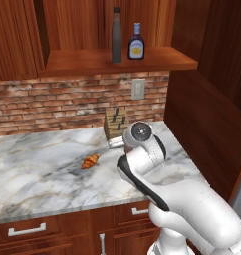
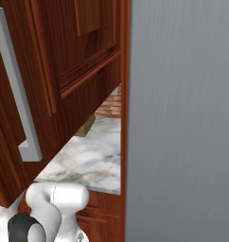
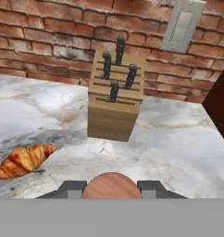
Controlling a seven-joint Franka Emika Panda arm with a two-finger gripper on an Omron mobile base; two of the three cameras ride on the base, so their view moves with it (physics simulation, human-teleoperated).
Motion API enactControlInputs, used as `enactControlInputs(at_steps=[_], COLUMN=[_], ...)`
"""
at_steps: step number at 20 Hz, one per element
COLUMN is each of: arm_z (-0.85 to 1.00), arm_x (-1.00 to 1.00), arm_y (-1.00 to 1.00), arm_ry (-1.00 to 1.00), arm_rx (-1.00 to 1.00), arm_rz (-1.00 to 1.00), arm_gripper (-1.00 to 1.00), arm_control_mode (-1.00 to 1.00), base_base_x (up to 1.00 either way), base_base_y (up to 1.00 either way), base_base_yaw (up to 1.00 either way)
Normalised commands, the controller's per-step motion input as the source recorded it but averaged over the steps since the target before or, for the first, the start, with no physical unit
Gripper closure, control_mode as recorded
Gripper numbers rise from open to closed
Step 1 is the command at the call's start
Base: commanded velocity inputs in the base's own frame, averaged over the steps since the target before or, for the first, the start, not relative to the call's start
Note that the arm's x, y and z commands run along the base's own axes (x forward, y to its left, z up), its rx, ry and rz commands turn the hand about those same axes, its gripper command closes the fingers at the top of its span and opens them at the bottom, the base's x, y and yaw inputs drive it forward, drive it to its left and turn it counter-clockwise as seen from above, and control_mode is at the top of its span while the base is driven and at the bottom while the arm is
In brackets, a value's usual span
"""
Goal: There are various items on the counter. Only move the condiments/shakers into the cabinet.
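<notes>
Two bottles already stand on the cabinet shelf (image 1: 82,62): the tall dark-brown bottle (image 1: 116,36) and, just beside it, the blue bottle with the yellow label (image 1: 136,44).

The third condiment, the brown shaker (image 3: 111,186), sits between the two dark fingertips (image 3: 71,189) in the hand view; jaws pressed in on it from both sides. It is low over the worktop (image 1: 38,164), in front of the knife block (image 3: 115,99), toward the right end by the back wall.

The croissant (image 1: 90,161) lies mid-worktop, apart from the block; both stay where they are.

Judgement: two of three stowed. Left: lift the shaker and set it on the shelf beside the bottles.
</notes>
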Motion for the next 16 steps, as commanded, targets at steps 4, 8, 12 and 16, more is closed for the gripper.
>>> enactControlInputs(at_steps=[4,8,12,16], arm_z=[1.00,1.00,1.00,1.00], arm_x=[-0.35,-0.44,-0.46,-0.41], arm_y=[-0.34,-0.44,-0.54,-0.71], arm_ry=[0.00,0.00,0.00,0.00], arm_rx=[-0.14,-0.11,-0.06,0.00], arm_rz=[0.00,-0.01,0.00,0.00], arm_gripper=[1.00,1.00,1.00,1.00], arm_control_mode=[-1.00,-1.00,-1.00,-1.00], base_base_x=[0.00,0.00,0.00,0.00], base_base_y=[0.00,0.00,0.00,0.00], base_base_yaw=[0.00,0.00,0.00,0.00])
